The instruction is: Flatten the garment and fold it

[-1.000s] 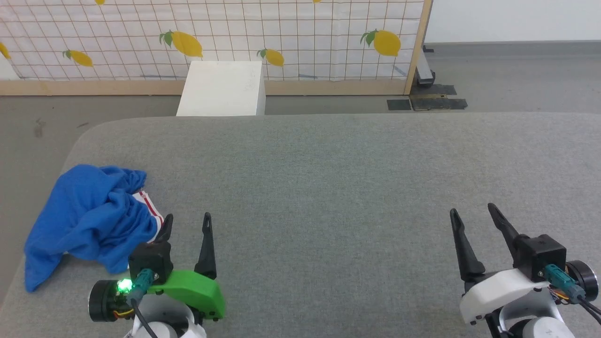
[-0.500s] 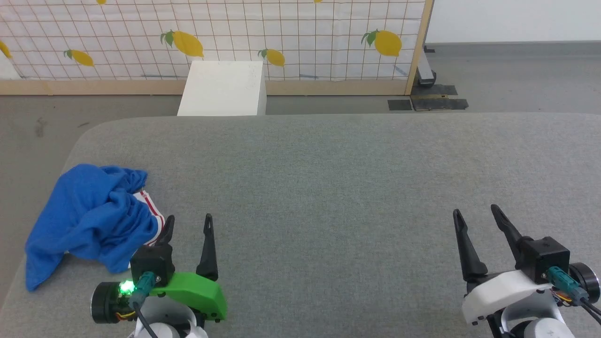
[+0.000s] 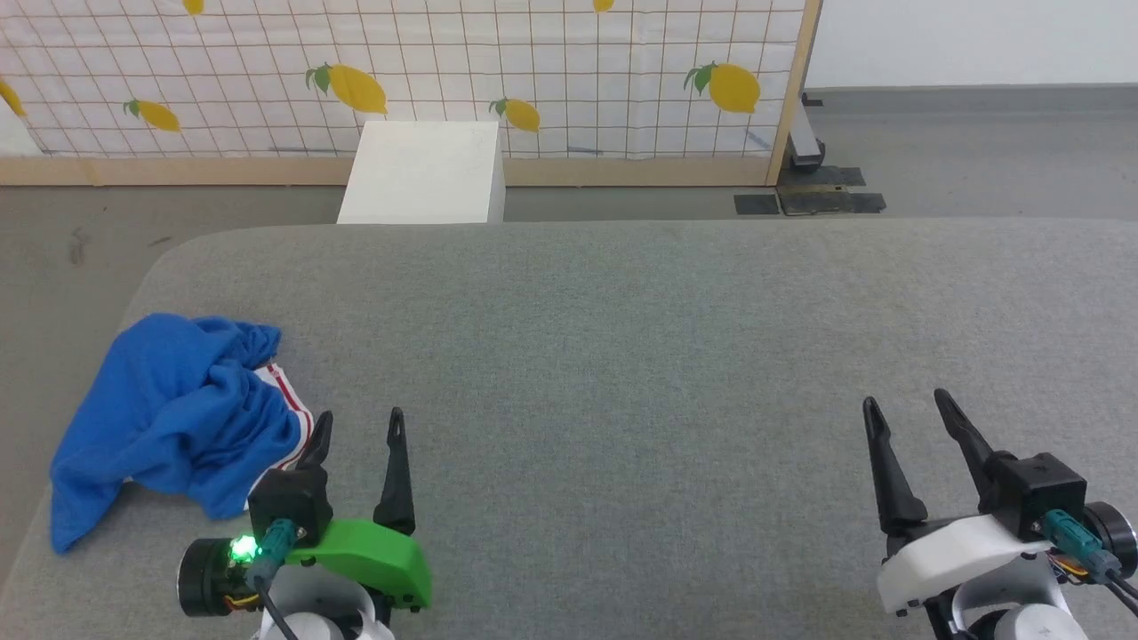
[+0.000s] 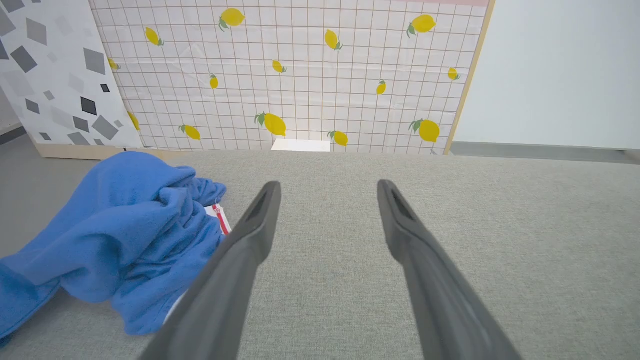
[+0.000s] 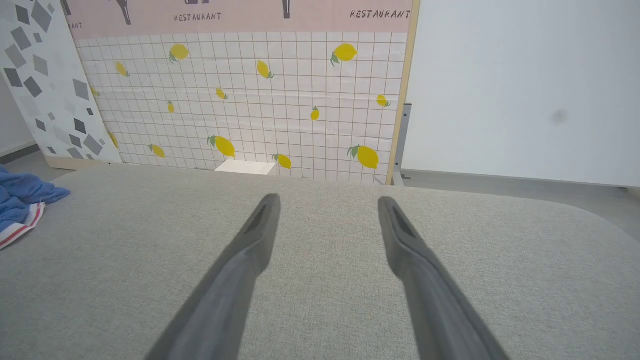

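Since nothing is spread out yet, the task looks to be at its very start. The grey fabric surface (image 3: pixel 622 356) stretches ahead of both end effectors. The garment (image 3: pixel 169 409) lies in a crumpled blue heap just left of the left end effector (image 3: pixel 358 416) and well apart from the right end effector (image 3: pixel 902 398). Both stand wide open, holding nothing. A white trim band with red stripes (image 3: pixel 286 400) peeks out nearest the left one. Next, I'd judge, that one must reach over and pinch an edge.
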